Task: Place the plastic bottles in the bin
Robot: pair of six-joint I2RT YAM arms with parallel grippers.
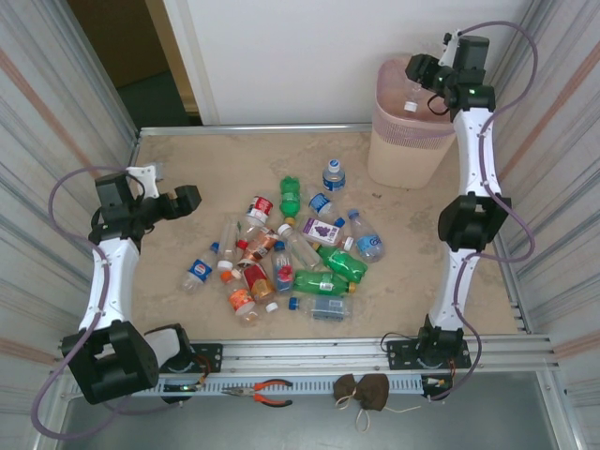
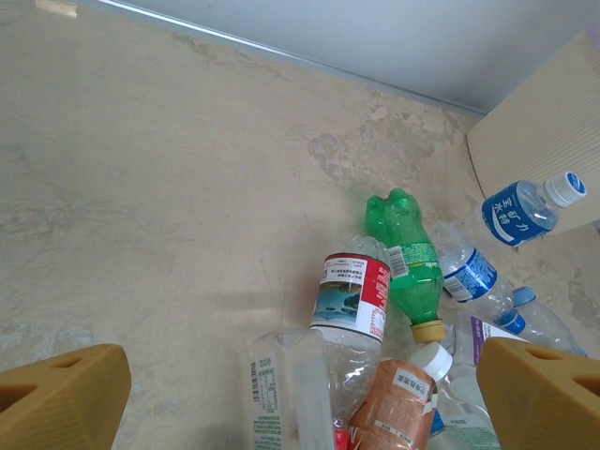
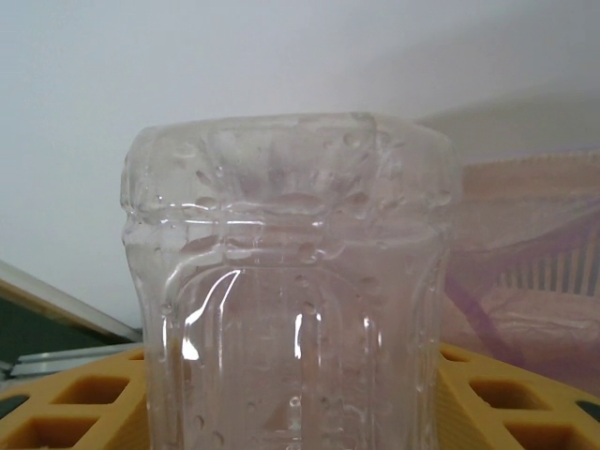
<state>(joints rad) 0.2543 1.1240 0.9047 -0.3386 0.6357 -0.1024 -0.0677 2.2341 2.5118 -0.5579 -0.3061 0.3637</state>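
At the left, my left end effector (image 1: 186,201) hangs above the beige tabletop (image 1: 187,159), just left of the pile. Its two yellow fingers (image 2: 64,398) are spread wide, with nothing between them.

The left wrist view looks down on the far edge of the pile: a red-labelled bottle (image 2: 352,295) touches a green bottle (image 2: 410,267), and a blue-labelled bottle (image 2: 521,209) lies further right.

In the middle of the tabletop the plastic bottles (image 1: 291,258) lie scattered on their sides, many touching or overlapping. They are clear, green or orange, with blue, red and purple labels. One blue-labelled stray (image 1: 199,270) lies apart at the left of the heap. Another bottle (image 1: 334,174) sits at the far side, nearest the bin.

At the far right corner stands the tall pale-pink bin (image 1: 403,150), upright on the tabletop, with a lattice band near its rim. My right end effector (image 1: 424,75) is raised over the bin's mouth, pinching a clear bottle (image 3: 291,300) between its yellow fingers (image 3: 66,403). The top view shows that bottle's white-capped end pointing down into the bin's opening. The right wrist view shows the pink bin wall just behind and to the right of the bottle.
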